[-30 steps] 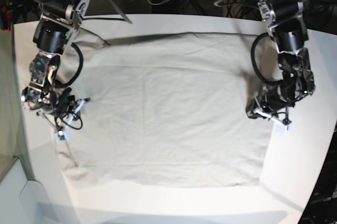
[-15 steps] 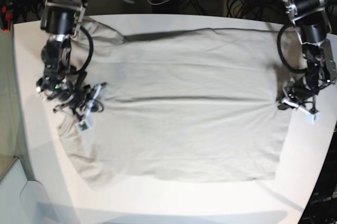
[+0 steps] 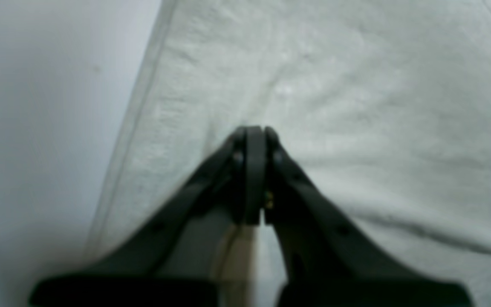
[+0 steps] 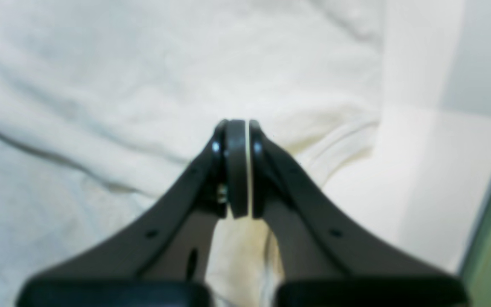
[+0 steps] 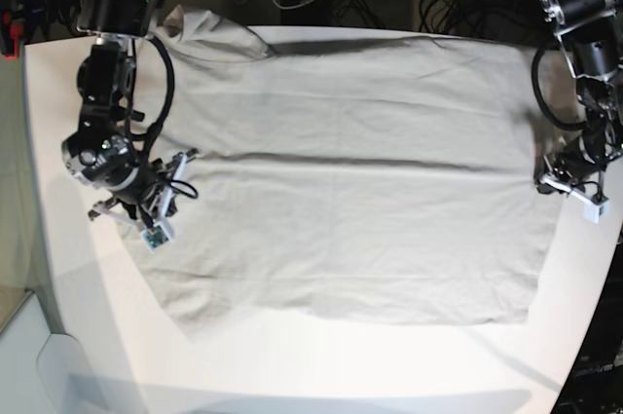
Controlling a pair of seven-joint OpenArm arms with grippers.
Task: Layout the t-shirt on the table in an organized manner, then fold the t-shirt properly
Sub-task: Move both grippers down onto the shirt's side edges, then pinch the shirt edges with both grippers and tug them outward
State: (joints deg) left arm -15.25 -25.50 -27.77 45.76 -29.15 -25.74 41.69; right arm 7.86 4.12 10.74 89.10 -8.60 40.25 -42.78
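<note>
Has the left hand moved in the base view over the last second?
Yes. The left hand, pinching the t-shirt, went outward toward the table edge on that view's right, stretching the cloth wider.

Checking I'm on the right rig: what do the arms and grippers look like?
Both arms are black and silver with looping black cables. The left gripper and right gripper have matte black tapered fingers, rounded at the tips. White tags hang near each wrist.

The beige t-shirt (image 5: 341, 170) lies spread nearly flat across the white desk (image 5: 321, 365), lightly creased, one sleeve bunched at the far corner.
</note>
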